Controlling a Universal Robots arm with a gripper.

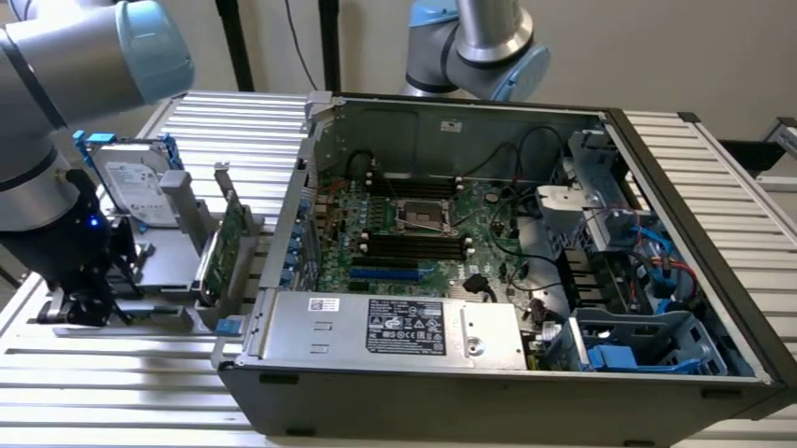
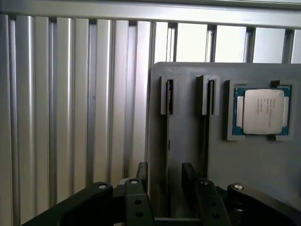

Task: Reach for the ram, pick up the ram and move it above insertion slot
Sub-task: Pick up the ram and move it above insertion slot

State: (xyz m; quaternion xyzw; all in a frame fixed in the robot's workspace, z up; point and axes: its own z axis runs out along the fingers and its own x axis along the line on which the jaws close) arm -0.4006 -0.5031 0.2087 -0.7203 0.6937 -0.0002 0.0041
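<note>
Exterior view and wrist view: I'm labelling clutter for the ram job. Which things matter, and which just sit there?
Job: gripper, open at the grey holder; motherboard memory slots.
Lying about: hard drive; green card; processor.

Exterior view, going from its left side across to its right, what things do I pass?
Hand → silver hard drive → upright green card → power supply in the open computer case → grey drive cage with blue clips.
</note>
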